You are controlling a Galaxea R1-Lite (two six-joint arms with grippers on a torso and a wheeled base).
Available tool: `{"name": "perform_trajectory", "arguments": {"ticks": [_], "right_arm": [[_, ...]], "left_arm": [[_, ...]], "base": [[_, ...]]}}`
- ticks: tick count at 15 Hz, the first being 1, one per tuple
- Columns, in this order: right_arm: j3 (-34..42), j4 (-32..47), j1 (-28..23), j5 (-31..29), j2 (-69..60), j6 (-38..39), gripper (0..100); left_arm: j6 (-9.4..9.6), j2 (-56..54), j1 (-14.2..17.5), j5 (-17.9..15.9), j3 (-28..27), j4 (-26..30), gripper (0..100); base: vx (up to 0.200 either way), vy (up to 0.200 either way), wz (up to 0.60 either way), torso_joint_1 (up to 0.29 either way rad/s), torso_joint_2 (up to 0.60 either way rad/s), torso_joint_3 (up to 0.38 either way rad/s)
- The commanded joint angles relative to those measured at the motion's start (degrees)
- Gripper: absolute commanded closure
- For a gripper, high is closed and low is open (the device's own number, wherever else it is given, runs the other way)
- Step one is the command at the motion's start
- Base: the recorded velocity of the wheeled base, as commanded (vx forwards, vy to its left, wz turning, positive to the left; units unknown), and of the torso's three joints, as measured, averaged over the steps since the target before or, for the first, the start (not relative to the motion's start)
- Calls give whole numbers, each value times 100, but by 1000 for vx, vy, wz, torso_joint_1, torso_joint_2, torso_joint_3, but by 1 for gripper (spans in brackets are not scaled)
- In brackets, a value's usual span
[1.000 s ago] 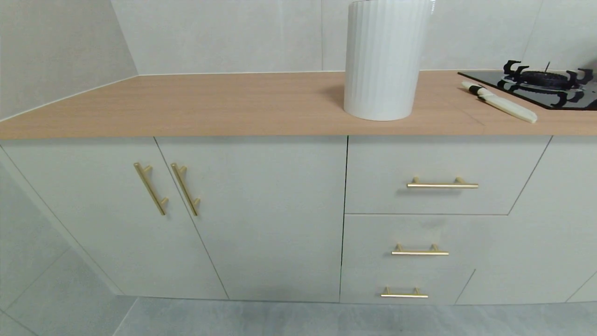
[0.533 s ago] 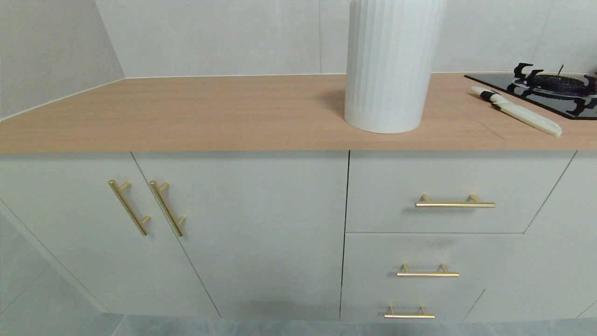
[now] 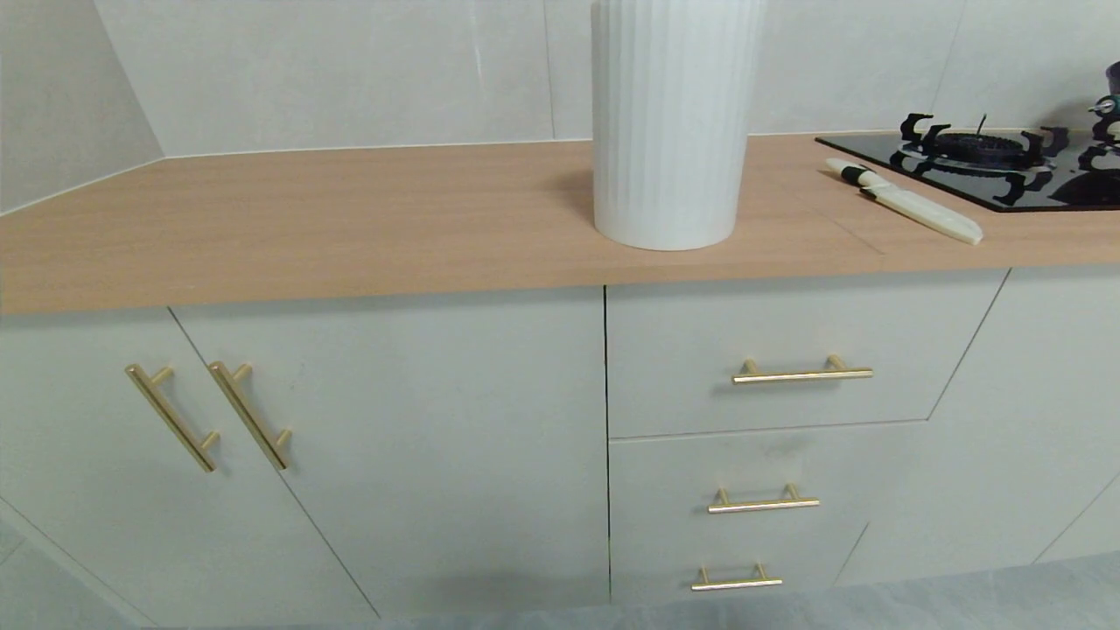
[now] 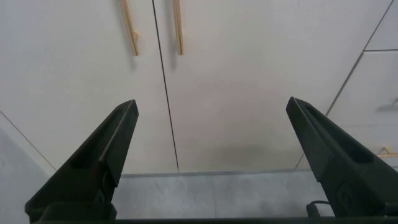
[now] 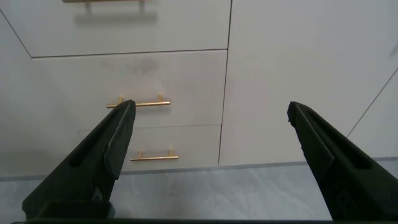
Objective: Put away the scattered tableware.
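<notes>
Item 1, left gripper (image 4: 211,103): two fingers (image 4: 102,158), dark grey-black, matte; long wedge form, broad at base, tapering to blunt squared tip; flat inner faces, bevelled edges. Faint curved outline near one finger's base, cable or marking, cannot tell.
Item 2, right gripper (image 5: 210,104): two fingers (image 5: 93,165), same dark matte wedges, blunt tips.

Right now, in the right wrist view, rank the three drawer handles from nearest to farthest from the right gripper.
From the right gripper:
1. Top drawer handle, highest, looks largest.
2. Middle drawer handle, below it.
3. Bottom drawer handle, lowest, near the floor, looks smallest.
</notes>
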Motion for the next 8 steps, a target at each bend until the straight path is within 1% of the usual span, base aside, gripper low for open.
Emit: {"name": "perform_trajectory", "arguments": {"ticks": [1,7,8], "right_arm": [[1,-1,0,3,11,2,0],[1,-1,0,3,11,2,0],[1,-1,0,3,11,2,0]], "left_arm": [[-2,2,9,2,0,0,0],[7,2,9,2,0,0,0],[7,2,0,2,0,0,0]], "base": [[0,0,0,0,0,0],[0,0,0,0,0,0],[0,-200,0,-2,2,2]]}}
